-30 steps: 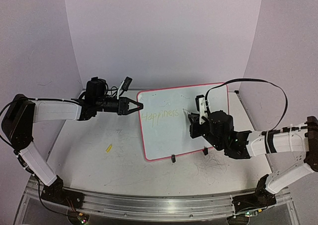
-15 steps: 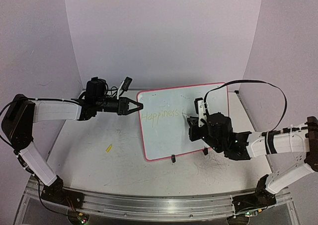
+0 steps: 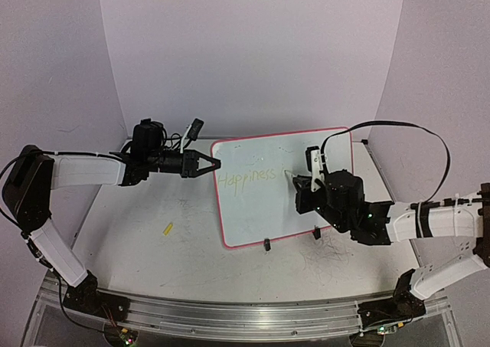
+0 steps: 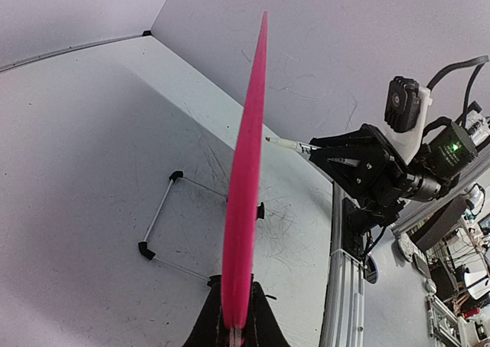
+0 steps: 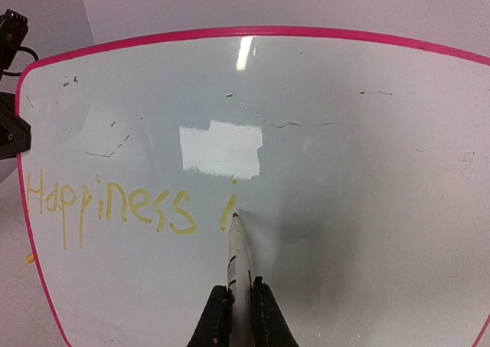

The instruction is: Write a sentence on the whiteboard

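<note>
The sentence (image 5: 107,209), in yellow, reads "Happiness i" across the left half of the whiteboard (image 3: 253,209), midway up. The marker (image 5: 238,259) has its tip on the whiteboard face, right beside that "i". The right gripper (image 5: 239,310) pinches the marker barrel in front of the whiteboard. The left gripper (image 3: 212,164) is clamped on the whiteboard's left rim, pink edge between its fingers. The whiteboard stands tilted on two black feet (image 3: 266,245). A small yellow piece (image 3: 167,228) lies on the table (image 3: 138,247), well left of the whiteboard.
</note>
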